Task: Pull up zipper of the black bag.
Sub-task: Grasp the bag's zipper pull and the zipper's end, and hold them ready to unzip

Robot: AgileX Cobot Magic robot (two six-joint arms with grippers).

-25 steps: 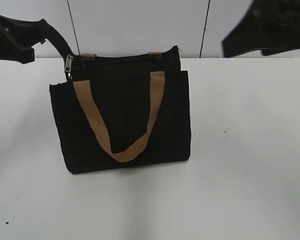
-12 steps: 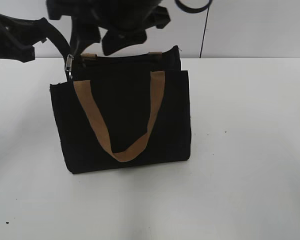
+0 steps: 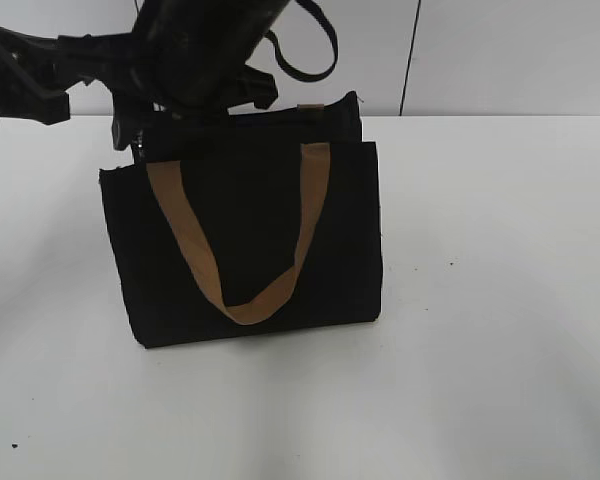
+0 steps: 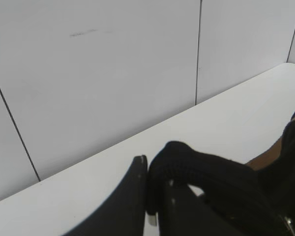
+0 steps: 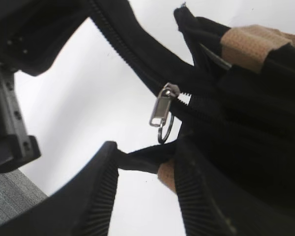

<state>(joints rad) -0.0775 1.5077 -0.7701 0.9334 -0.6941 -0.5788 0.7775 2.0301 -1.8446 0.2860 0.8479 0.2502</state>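
The black bag (image 3: pixel 250 240) stood upright on the white table (image 3: pixel 500 330), a bit left of center, with one tan handle (image 3: pixel 235 235) drooping down its near face. The zipper (image 5: pixel 161 112), a little silver tab with a ring hanging off it, sat at the bag's far-left top corner, with the zip line running on past it to the left gripper.

The right gripper (image 5: pixel 147 191) had reached across over that corner, so in the exterior view it blocked most of the top edge. Its jaws were spread, with ribbed fingers (image 5: pixel 101 196) on either side of a bit of black fabric and tan strap just below the zipper, not pinching the tab itself.

The left gripper (image 4: pixel 152 191) hung at the far left by the wall (image 4: pixel 113 73). Its fingers looked pressed close together, the black fabric end of the zipper strip between them.
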